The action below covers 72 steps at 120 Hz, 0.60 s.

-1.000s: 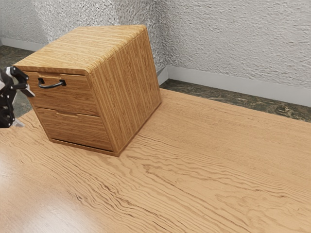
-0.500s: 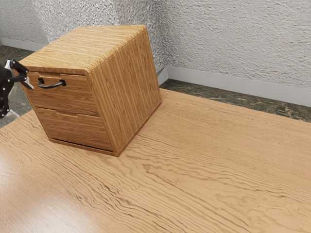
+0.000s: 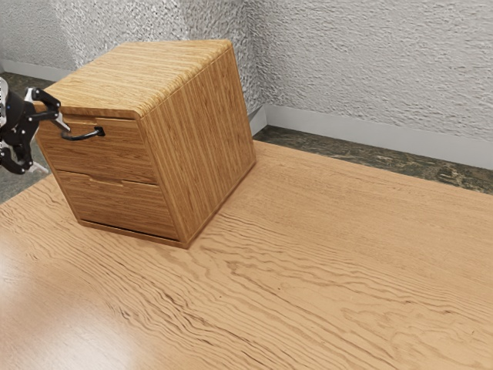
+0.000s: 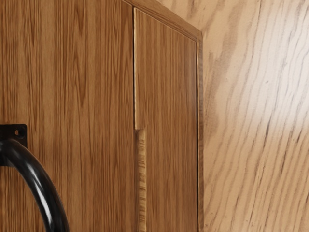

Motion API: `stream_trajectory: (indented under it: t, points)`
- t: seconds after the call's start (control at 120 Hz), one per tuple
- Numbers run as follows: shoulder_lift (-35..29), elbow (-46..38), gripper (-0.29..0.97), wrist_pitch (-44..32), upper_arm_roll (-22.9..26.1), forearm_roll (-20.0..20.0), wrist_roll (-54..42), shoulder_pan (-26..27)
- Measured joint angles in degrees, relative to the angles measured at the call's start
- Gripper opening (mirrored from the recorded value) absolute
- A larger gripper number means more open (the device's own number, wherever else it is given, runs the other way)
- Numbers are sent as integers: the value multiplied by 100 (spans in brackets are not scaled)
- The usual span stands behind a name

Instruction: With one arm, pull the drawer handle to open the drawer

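The handle (image 3: 83, 133), a black curved bar, sits on the top drawer (image 3: 108, 154) of the cabinet (image 3: 192, 131). The cabinet stands near the table's (image 3: 323, 262) far edge, toward the exterior view's left. The drawer front looks flush with the cabinet, so it has not been pulled out yet.

The gripper (image 3: 54, 113) is just beside the end of the handle nearer the arm, its jaws spread and clasping nothing. In the wrist view the handle (image 4: 41, 188) curves off its mount close by the hand, with the lower drawer (image 4: 169, 135) beyond it.

To do this step well, I judge the fingers should straddle the bar near its middle and close firmly. The pull should then run straight out along the drawer's slide, since a skewed pull could slip off the bar or drag the cabinet.

No brand, label or writing can be read anywhere.
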<state>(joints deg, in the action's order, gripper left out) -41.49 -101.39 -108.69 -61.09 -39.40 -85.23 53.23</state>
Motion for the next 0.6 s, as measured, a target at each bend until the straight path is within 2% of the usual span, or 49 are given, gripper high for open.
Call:
stream_trajectory:
  t: [0.3,0.6]
  points:
    - [9,88,68,-310,-471,2,-185,307]
    - [0,48,68,-503,-675,45,-296,389]
